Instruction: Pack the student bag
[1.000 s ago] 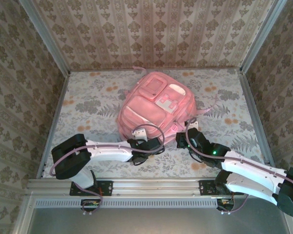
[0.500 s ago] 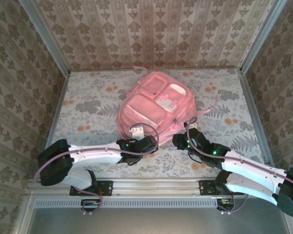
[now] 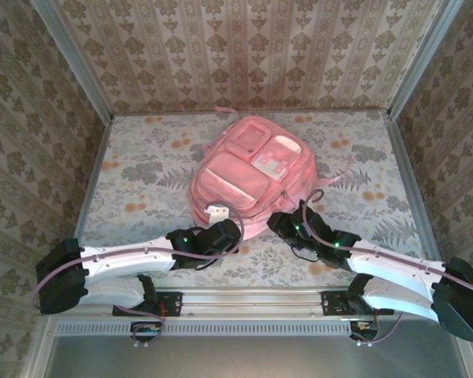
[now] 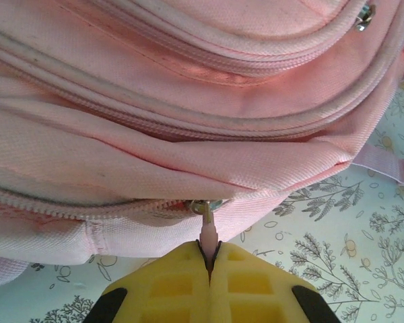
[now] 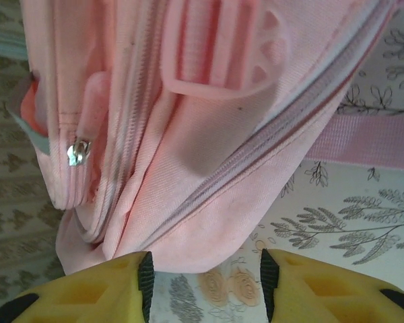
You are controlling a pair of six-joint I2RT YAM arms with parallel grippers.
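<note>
I count one student bag (image 3: 251, 175), lying on one table (image 3: 142, 165). I have two arms in front of me, so two grippers: the left gripper (image 4: 209, 254) and the right gripper (image 5: 204, 274), each with two yellow fingers (image 4: 249, 289). Through the left wrist camera I count two metal zipper sliders, the near slider (image 4: 202, 206) and the far-right slider (image 4: 362, 15), plus one pink pull tab (image 4: 207, 235). Through the right wrist camera I count one zipper slider (image 5: 77, 152) and one flat pink strap (image 5: 363, 141).
</note>
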